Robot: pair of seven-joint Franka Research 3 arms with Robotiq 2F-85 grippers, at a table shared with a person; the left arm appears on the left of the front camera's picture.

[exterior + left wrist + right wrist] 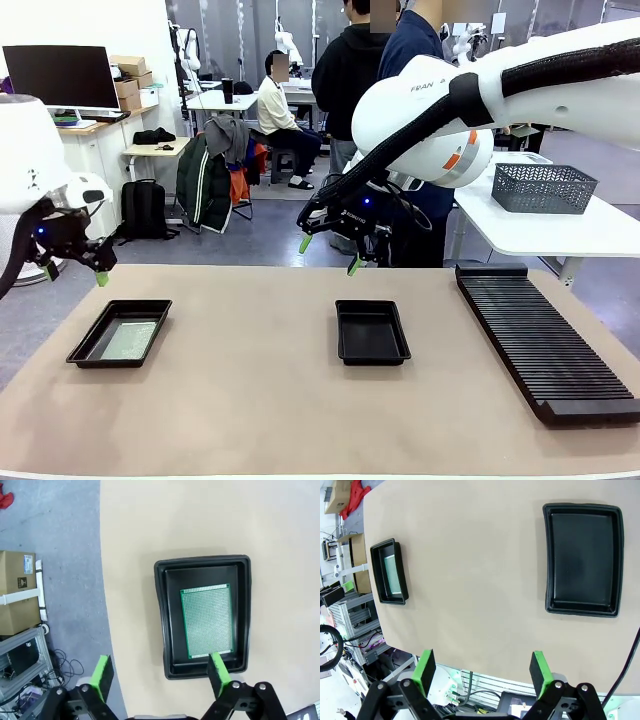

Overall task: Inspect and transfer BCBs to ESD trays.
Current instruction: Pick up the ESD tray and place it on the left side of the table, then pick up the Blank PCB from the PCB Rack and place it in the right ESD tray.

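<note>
Left gripper (76,272), in the front view, hangs over the table's (250,410) left edge with its jaws spread and nothing between them, just behind the left tray (85,345). One pale-green BCB (130,340) lies flat inside that tray, probably so the raised rim keeps it from sliding. The right gripper (330,254) hovers, equally spread and empty, above the far side of the bare centre tray (372,335), seemingly waiting for a board. A long ribbed rack (545,345) lies at the right.

In the left wrist view the arm points straight down. The left gripper (160,675) is released, one green pad over the left tray's (160,610) near rim. The BCB (207,620) sits square with the walls.

In the right wrist view the arm also faces down. The right gripper (482,672) is open and holds nothing, with the centre tray (582,560) ahead. The left tray (377,580) and its BCB (395,575) lie well apart from it.
</note>
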